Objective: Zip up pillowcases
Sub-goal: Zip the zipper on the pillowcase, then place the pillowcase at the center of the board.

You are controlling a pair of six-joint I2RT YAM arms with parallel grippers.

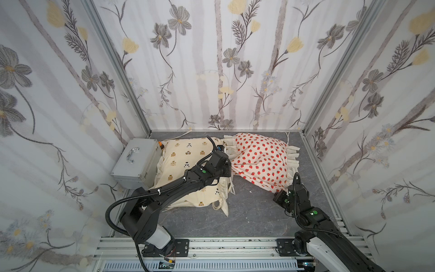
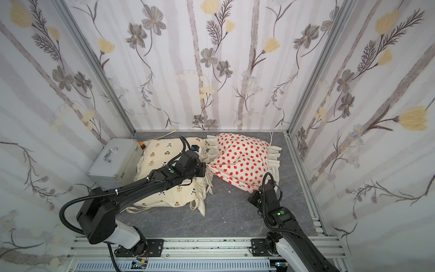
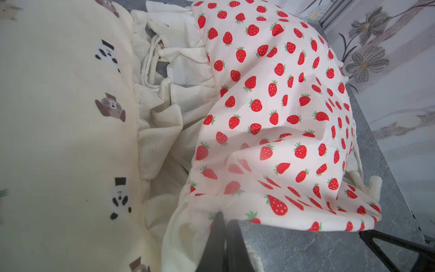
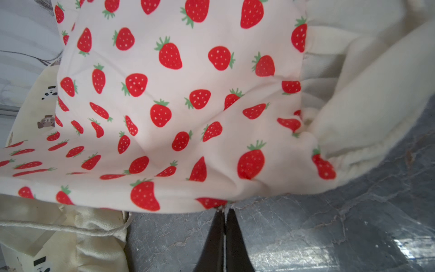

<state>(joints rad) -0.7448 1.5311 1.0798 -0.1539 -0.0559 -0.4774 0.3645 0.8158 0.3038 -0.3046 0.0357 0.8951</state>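
The cream pillowcase with bears and pandas lies at the left, under my left arm. Its ruffles touch those of the strawberry pillowcase on the right. My left gripper is shut on the strawberry case's edge, at the corner beside the cream case. At that case's near right corner, my right gripper is shut on its lower edge. The stretch of strawberry fabric between the two grips hangs off the floor. No zipper shows clearly.
A silver metal case with a handle stands against the left wall, touching the cream pillowcase. Floral walls close in three sides. Grey marbled floor runs from the pillowcases to the aluminium rail at the front.
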